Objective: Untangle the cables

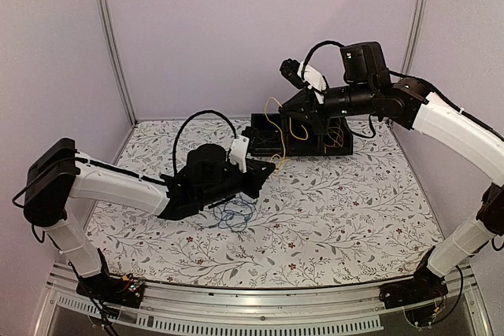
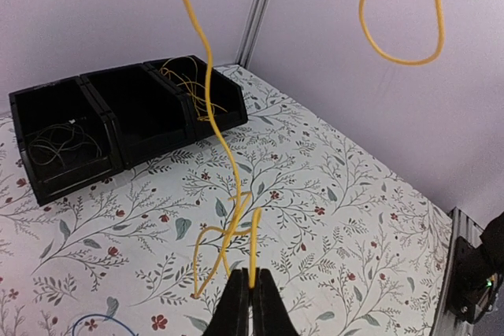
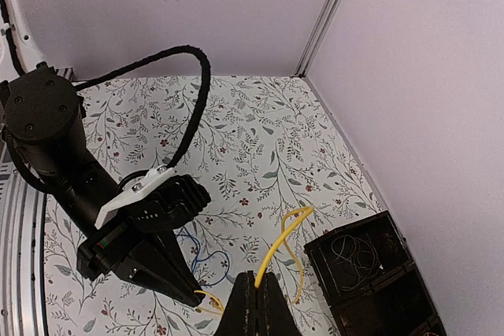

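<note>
The yellow cable hung between my two end effectors. It rose from a small snarl of its own loops well above the tabletop and climbed in open curves in front of the black bins at the far edge. The blue cable lay apart from it in a loose coil on the tabletop, under my left forearm, so I judged the step in hand to be drawing the yellow strand out straight, clear of the blue one. My left end effector was pinched together on the low end of the yellow cable, right beside the snarl. My right end effector was likewise clamped on the cable higher up. The next move, as I read it, called for easing the two grips apart slowly while watching whether the low loops slid open or cinched into a knot, since so thin a strand could slip from the fingertips or whip back. One bin held whitish cords and another more yellow wire, which suggested where the freed cable belonged. My left arm was the lower one and stretched forward over the tabletop, wrist well above the surface. My right arm arched high, its forearm reaching leftward over the bins with the end effector pointing mostly sideways and slightly down.
</note>
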Controlling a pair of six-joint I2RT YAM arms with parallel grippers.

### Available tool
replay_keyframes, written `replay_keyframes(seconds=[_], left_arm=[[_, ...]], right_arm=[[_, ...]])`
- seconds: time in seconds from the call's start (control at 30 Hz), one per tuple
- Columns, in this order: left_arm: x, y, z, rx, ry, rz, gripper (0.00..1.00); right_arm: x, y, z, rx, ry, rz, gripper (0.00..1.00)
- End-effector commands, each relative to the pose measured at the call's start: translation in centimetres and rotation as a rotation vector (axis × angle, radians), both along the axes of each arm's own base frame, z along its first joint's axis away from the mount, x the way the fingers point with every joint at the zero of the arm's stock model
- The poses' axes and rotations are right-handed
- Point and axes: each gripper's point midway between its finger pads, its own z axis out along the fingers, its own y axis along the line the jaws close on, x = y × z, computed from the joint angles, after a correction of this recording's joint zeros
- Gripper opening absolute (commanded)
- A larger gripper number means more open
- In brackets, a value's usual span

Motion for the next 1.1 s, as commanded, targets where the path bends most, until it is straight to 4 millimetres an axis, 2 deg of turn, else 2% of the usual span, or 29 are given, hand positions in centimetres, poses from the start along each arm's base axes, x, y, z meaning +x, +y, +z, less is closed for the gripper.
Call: replay_keyframes(seconds=[0.0,0.03,0.1,0.2,0.3,0.37,0.53,0.8,0.87,1.07], left_arm=[[0.9,3.1,-1.2,-0.015,0.039,0.137,0.0],[0.8,4.2,-2.1,-0.018,0.061,0.171,0.0],[0.2,6.4,-3.9,-0.034,0.109,0.221,0.0],[-1.2,8.8,-7.3,-0.031,0.202,0.254,0.0],[-2.4,10.7,-9.4,-0.039,0.271,0.278,0.0],[-2.8,11.4,-10.3,-0.034,0.292,0.288,0.0],[-2.5,10.9,-10.4,0.002,0.277,0.278,0.0],[-1.9,7.8,-8.2,0.012,0.168,0.169,0.0],[-2.0,7.0,-7.6,0.015,0.135,0.132,0.01],[-1.2,6.1,-6.4,0.008,0.086,0.126,0.21]], right_arm=[[2.5,-2.6,2.5,0.024,-0.088,-0.143,0.0],[3.3,-3.2,2.7,0.025,-0.099,-0.177,0.0],[6.6,-6.4,3.7,0.039,-0.127,-0.304,0.0],[10.3,-11.0,4.3,0.057,-0.126,-0.446,0.0],[12.7,-14.6,4.5,0.074,-0.127,-0.554,0.0],[13.6,-16.0,4.6,0.085,-0.124,-0.594,0.0],[14.4,-17.5,5.0,0.116,-0.122,-0.646,0.0],[13.9,-17.0,5.0,0.127,-0.108,-0.614,0.0],[13.2,-16.9,5.5,0.137,-0.11,-0.59,0.0],[11.7,-17.6,7.7,0.152,-0.156,-0.596,0.0]])
